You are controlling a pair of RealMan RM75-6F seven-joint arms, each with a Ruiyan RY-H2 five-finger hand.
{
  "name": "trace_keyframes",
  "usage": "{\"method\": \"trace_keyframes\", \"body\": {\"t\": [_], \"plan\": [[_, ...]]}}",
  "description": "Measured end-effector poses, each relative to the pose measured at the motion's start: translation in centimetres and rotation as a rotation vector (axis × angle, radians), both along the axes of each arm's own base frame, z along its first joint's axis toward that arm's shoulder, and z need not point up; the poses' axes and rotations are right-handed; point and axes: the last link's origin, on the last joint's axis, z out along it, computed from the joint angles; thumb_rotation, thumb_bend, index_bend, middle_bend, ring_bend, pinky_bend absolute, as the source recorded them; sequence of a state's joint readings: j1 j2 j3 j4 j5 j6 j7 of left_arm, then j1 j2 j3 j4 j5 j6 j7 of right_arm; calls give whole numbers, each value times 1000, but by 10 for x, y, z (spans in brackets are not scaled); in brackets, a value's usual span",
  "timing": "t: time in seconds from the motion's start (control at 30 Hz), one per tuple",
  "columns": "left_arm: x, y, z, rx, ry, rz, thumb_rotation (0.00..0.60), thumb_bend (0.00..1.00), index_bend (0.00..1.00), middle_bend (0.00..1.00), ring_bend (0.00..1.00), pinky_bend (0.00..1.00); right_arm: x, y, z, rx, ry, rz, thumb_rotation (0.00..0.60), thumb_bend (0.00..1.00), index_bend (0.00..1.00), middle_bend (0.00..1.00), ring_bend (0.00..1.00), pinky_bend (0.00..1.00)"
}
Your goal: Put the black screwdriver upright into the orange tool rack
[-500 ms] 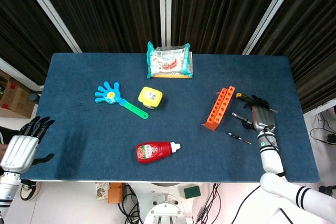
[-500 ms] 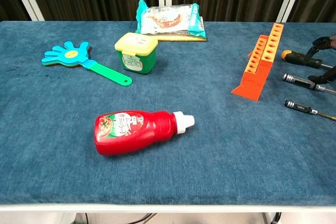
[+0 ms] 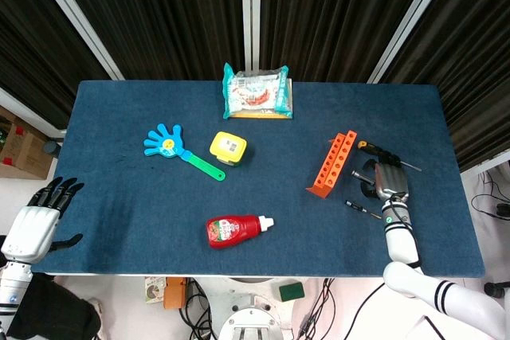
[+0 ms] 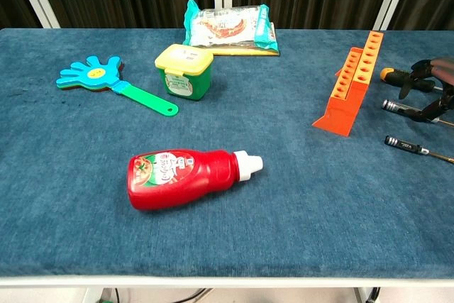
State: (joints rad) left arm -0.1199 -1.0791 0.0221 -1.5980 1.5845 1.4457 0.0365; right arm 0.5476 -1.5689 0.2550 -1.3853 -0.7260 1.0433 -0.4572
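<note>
The orange tool rack [image 3: 334, 163] [image 4: 353, 81] lies right of centre on the blue table. Three screwdrivers lie to its right: a black one with a yellow cap [image 3: 367, 146] [image 4: 397, 76], a black one with silver bands [image 3: 360, 174] [image 4: 403, 108], and a small thin black one [image 3: 357, 207] [image 4: 406, 145]. My right hand [image 3: 385, 179] [image 4: 431, 90] is over the first two, fingers curved and apart, straddling the banded screwdriver's shaft without gripping it. My left hand [image 3: 36, 224] hangs open off the table's front left corner.
A red ketchup bottle [image 4: 184, 177] lies at the front centre. A yellow-lidded tub [image 4: 184, 70], a blue hand-shaped clapper [image 4: 106, 80] and a snack packet [image 4: 227, 26] sit further back. The table's right edge [image 3: 462, 197] is close to my right hand.
My right hand has moved down slightly, still over the screwdriver shafts. My left hand has not moved.
</note>
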Motion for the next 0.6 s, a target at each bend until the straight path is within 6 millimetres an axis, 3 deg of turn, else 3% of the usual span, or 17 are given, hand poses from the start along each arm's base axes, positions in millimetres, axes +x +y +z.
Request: {"method": "trace_keyframes", "body": {"t": [0.4, 0.6], "plan": [[-1, -1, 4, 6, -12, -7, 600, 0, 135, 93, 33, 199, 2, -1, -14, 15, 26, 6, 600, 431, 542, 0, 0, 0], [-1, -3, 5, 13, -14, -11, 600, 0, 135, 93, 33, 199, 10, 2, -7, -13, -19, 40, 600, 448, 576, 0, 0, 0]]}}
